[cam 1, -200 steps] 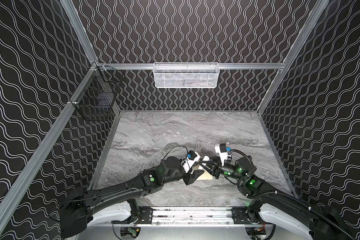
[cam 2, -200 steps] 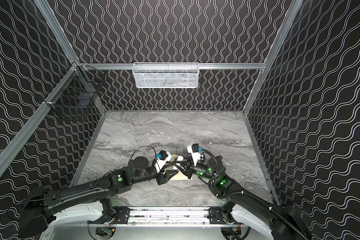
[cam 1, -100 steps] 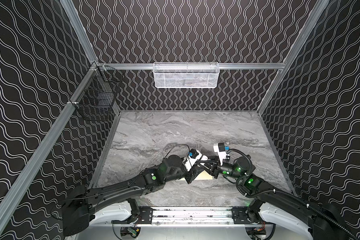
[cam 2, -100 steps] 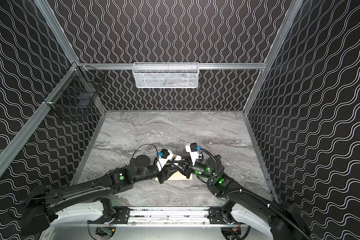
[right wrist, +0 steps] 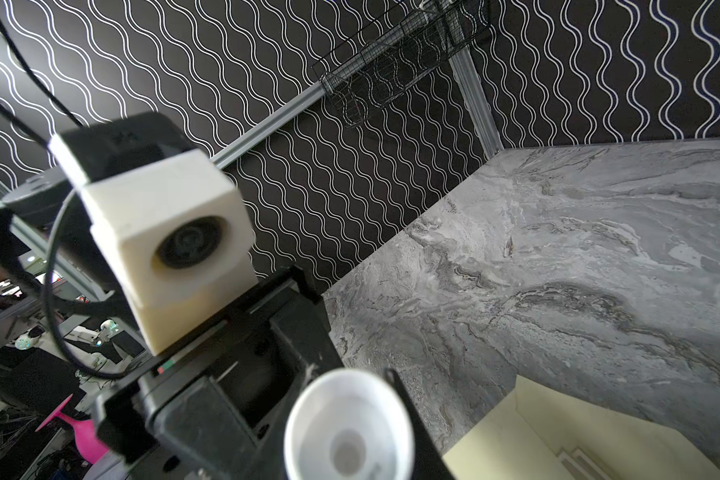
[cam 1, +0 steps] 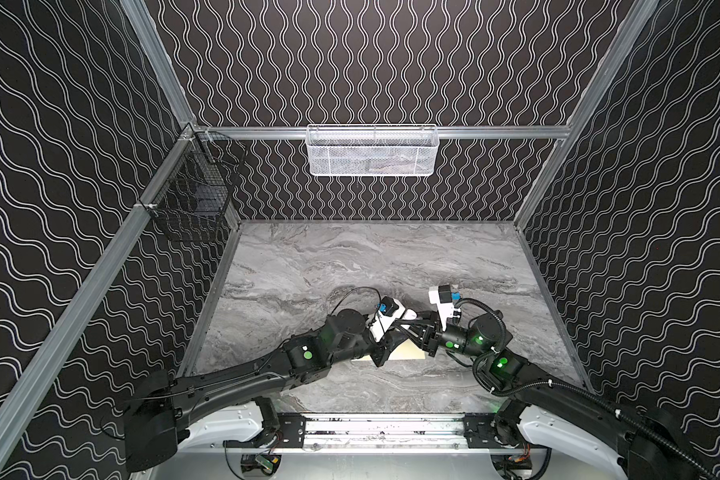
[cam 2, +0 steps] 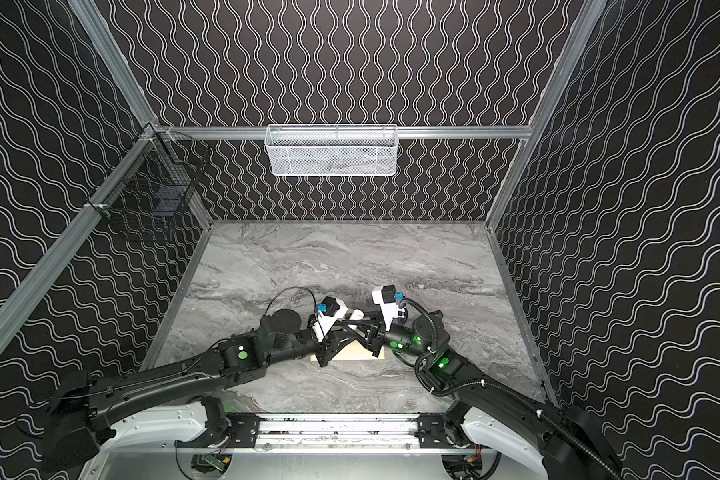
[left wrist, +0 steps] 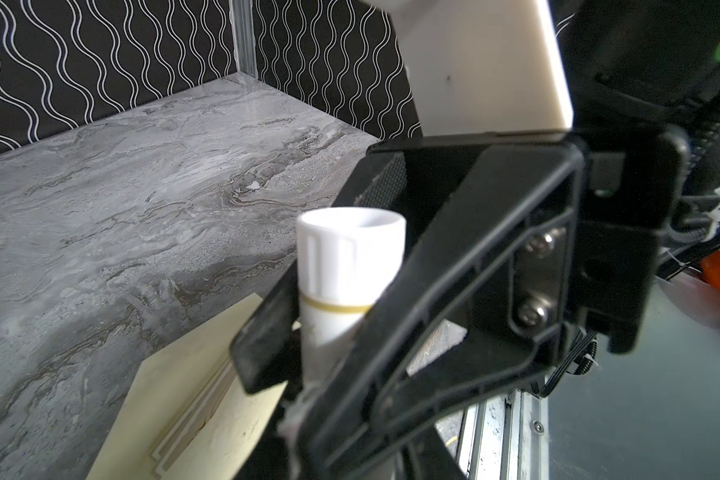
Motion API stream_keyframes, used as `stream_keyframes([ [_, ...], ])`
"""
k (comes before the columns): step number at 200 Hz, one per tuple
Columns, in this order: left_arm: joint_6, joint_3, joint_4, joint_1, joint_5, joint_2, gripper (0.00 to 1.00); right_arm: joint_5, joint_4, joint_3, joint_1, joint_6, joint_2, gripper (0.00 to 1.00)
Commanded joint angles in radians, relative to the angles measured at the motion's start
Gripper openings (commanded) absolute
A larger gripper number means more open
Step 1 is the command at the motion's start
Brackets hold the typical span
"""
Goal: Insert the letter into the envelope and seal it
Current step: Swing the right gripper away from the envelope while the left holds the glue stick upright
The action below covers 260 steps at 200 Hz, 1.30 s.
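Observation:
A small white stick [left wrist: 350,266] with a ribbed end hangs just above the pale cream envelope [cam 1: 410,353], which lies flat near the table's front and also shows in the wrist views as envelope [left wrist: 175,395] and envelope [right wrist: 599,436]. My right gripper [cam 1: 415,329] is shut on the stick's middle; its hollow end [right wrist: 348,432] faces the right wrist camera. My left gripper [cam 1: 398,332] meets it from the left, jaws closed round the stick's lower end. The letter's edge shows in the envelope's mouth.
A white mesh basket [cam 1: 373,151] hangs on the back wall and a black wire basket [cam 1: 190,195] on the left wall. A metal rail [cam 1: 383,428] runs along the table's front edge. Patterned walls enclose three sides.
My left gripper has moved slightly right beside the right gripper and narrowed its jaws round the stick. The right gripper has barely moved and keeps its grip.

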Motion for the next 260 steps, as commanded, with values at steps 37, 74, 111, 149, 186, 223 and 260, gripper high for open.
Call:
stream_keyframes([
  [37,0.172,0.074,-0.132,0.003,0.002,0.018,0.01,0.037,-0.351,0.077,-0.007,-0.089,-0.141,0.64],
  [74,0.307,0.110,-0.248,0.003,0.009,-0.014,0.00,0.137,-0.832,0.227,-0.011,-0.142,-0.278,0.66],
  [111,0.421,0.162,-0.371,0.003,0.012,-0.023,0.00,0.077,-1.103,0.379,-0.010,-0.184,-0.256,0.67],
  [149,0.287,0.127,-0.399,0.003,-0.045,-0.057,0.00,0.179,-1.108,0.376,-0.012,-0.114,-0.176,0.66],
  [186,0.034,-0.028,-0.318,0.003,-0.088,-0.122,0.00,0.339,-0.884,0.313,-0.080,-0.149,-0.031,0.76],
  [223,-0.187,-0.165,-0.266,0.004,-0.148,-0.188,0.00,0.102,-0.683,0.361,-0.276,-0.179,0.288,0.79],
  [260,-0.274,-0.239,-0.238,0.008,-0.167,-0.192,0.00,-0.061,-0.679,0.534,-0.338,-0.229,0.629,0.79],
])
